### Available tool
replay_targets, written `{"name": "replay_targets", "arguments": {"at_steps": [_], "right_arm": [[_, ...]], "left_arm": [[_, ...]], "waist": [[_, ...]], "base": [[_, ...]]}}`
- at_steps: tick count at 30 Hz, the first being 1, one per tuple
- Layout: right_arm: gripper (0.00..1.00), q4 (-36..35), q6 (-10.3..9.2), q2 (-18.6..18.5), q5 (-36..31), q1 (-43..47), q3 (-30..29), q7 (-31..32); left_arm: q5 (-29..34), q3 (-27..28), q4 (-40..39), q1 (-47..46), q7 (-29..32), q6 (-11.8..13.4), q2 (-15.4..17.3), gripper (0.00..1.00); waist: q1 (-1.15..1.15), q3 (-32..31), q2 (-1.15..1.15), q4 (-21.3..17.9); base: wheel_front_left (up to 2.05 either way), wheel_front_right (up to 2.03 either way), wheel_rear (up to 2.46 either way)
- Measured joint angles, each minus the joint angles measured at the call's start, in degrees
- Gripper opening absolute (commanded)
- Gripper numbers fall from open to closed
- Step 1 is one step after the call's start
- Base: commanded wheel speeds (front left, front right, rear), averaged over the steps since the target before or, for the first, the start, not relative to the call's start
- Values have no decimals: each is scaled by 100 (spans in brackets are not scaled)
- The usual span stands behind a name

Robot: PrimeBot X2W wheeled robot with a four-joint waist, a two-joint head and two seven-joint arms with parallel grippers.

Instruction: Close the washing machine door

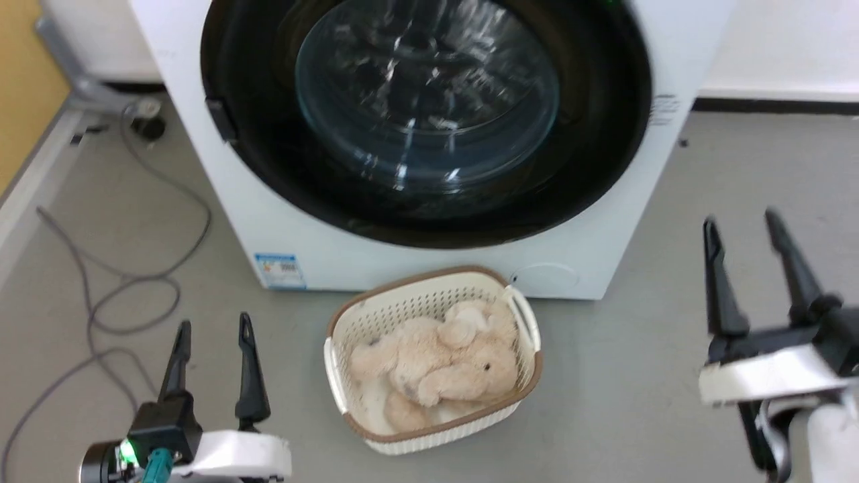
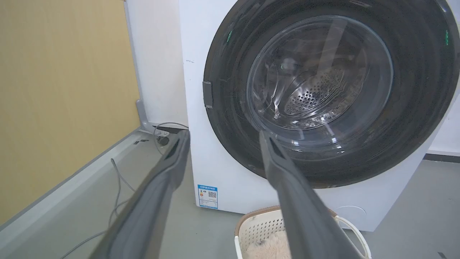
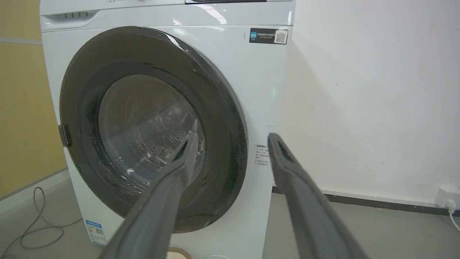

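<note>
Room: grey floor (image 1: pixel 637 376), white wall (image 3: pixel 359 90) behind, yellow panel (image 2: pixel 54 90) at left; loose cable (image 1: pixel 134 282) on the floor.
Machine: white washing machine (image 1: pixel 268 221), front-loading, facing the robot.
Door: washing machine door (image 1: pixel 590 168) lay flat against the machine front in all views, no gap seen; whether latched, cannot tell.
Handling (est.): rigid, hinged, prob. weighty w/ its glass bowl (image 1: pixel 423 100); glossy ring likely slippery, so push, not pinch.
Contact pt (est.): dark ring near the small tab (image 2: pixel 207 94) at the door's edge; avoid the glass.
Left gripper (image 1: pixel 213 322): fingers spread, holding nothing, low, well apart from the door.
Right gripper (image 1: pixel 739 220): fingers spread, holding nothing, near the machine's right side, not touching.
Obstacle: basket (image 1: pixel 429 436) w/ plush toy (image 1: pixel 443 362), just below the door.
</note>
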Motion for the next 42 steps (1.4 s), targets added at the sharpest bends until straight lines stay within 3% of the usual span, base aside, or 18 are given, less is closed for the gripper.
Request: {"name": "replay_targets", "arguments": {"at_steps": [17, 18, 42], "right_arm": [[100, 345, 0, 77, 447, 1268, 244, 0], [0, 348, 0, 77, 447, 1280, 246, 0], [0, 280, 0, 76, 361, 1272, 301, 210]], "left_arm": [[-126, -73, 120, 422, 0, -42, 0, 100], [-135, -77, 145, 435, 0, -52, -1, 0], [-82, -77, 146, 443, 215, -144, -1, 0]], "waist": [[-1, -520, 0, -410], [0, -528, 0, -414], [0, -518, 0, -314]], "base": [[0, 0, 0], [0, 0, 0], [0, 0, 0]]}}
